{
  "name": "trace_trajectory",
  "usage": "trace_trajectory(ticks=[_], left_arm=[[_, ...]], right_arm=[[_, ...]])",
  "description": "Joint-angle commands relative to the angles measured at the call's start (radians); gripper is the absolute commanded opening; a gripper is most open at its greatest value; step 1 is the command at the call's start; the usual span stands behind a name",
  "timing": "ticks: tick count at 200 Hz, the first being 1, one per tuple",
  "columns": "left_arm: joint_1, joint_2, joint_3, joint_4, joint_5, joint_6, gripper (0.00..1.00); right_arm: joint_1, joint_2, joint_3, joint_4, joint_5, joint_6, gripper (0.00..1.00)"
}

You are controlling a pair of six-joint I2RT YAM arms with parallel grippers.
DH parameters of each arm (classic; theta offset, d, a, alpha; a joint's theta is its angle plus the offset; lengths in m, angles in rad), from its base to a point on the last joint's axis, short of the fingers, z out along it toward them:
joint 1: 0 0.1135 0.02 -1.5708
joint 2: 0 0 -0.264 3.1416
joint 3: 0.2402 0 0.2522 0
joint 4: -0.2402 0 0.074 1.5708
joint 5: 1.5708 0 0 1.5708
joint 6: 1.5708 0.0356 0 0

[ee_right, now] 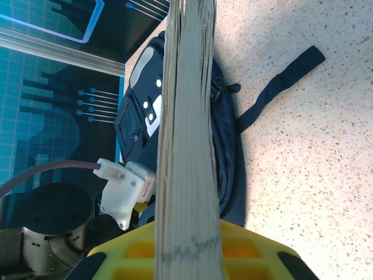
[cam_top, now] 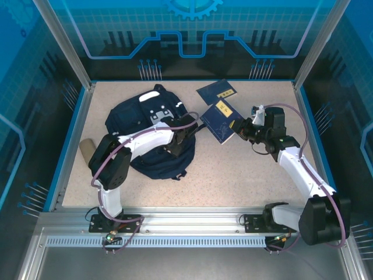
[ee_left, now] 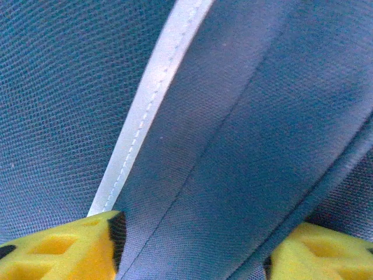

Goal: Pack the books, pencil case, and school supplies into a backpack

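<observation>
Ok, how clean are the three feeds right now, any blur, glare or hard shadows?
Top external: evenly lit and sharp, soft shadows only around the backpack. Left wrist: very close on navy fabric, weave crisp, yellow fingertips soft. Right wrist: the book shows its page edges near the lens, blurring low down; the speckled table is sharp and bright.

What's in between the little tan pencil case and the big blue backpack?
In the top view, the left arm's dark elbow stands between the pencil case and the backpack.
</observation>
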State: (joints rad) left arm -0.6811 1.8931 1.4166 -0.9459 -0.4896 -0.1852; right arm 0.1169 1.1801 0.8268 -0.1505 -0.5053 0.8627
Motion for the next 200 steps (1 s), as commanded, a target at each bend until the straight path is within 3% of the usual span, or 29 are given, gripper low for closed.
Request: trace_trajectory(ticks=[1,33,77,107,131,172,200], left_arm=[[-0.009,0.031,0.039,-0.052,-0.113,-0.014,0.56],[-0.021,0.045,0.047,-0.051,-0.138,-0.019,0.49],[-0.032,0.022,0.053,-0.05,-0.193,-0.025,0.29],[-0.048,-0.042,0.045,-0.027,-0.263,-0.029,0.16],[-0.066,-0.125,0.029,0.011,-0.336,-0.026,0.11],[-0.084,-0.355,-0.057,0.21,-0.356,0.018,0.06],[-0.083,-0.493,-0.124,0.403,-0.349,0.065,0.04]], right_arm=[[-0.013,-0.005,0.018,0.012,-0.027,-0.001,0.06],[-0.012,-0.008,0.018,0.011,-0.025,-0.001,0.06],[-0.013,-0.013,0.015,0.003,-0.015,-0.004,0.06],[-0.014,-0.022,0.01,-0.007,-0.003,-0.01,0.06],[-0.015,-0.034,0.012,-0.028,0.009,-0.027,0.06],[-0.038,-0.085,0.018,-0.126,0.058,-0.116,0.07],[-0.042,-0.106,0.009,-0.156,0.015,-0.164,0.07]])
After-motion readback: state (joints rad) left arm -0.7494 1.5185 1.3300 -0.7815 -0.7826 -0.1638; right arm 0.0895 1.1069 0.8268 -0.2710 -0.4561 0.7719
